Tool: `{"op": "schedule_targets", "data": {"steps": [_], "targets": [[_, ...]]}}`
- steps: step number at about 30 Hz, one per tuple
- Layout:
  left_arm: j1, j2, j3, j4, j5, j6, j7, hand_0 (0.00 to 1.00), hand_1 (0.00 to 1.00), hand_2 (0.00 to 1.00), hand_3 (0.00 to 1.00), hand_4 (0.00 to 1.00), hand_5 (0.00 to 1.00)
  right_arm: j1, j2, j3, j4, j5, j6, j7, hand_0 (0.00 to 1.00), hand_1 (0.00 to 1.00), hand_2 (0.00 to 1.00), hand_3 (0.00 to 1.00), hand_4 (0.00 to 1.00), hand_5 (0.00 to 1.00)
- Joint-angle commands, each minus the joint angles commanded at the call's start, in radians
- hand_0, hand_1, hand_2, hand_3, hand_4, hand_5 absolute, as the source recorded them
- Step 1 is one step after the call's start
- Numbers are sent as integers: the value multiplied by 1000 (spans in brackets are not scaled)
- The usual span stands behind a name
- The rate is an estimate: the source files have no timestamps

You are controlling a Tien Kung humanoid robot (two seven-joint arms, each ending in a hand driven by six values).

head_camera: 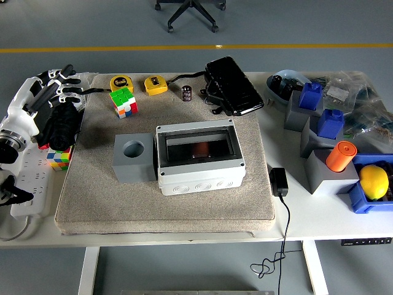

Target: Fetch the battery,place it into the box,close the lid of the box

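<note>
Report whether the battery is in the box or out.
Out. The battery stands on the mat, behind the grey box, near the black case.

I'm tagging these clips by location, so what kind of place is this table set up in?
Most likely a robotics lab or workshop. A white table holds test props on a felt mat: a grey junction box and tape measures, with parts bins to the right of the mat. Behind it, the grey floor has a yellow line and an office chair base.

White box [201, 177], grey block [134, 157], multicoloured cube [123, 102], two yellow tape measures [156, 84], beige mat [92, 196].
</note>
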Motion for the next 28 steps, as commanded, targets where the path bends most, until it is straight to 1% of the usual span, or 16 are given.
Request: {"op": "schedule_targets", "data": {"steps": [15,28], "targets": [[-5,5,10,-1,0,-2,4,404,535,566,572,947,611,6,-2,-6,4,1,1,0,729,698,694,696,998,591],[0,4,7,-5,-1,-3,6,404,535,566,573,947,616,-2,-1,-13,-1,8,0,-1,729,698,694,696,998,592]]}}
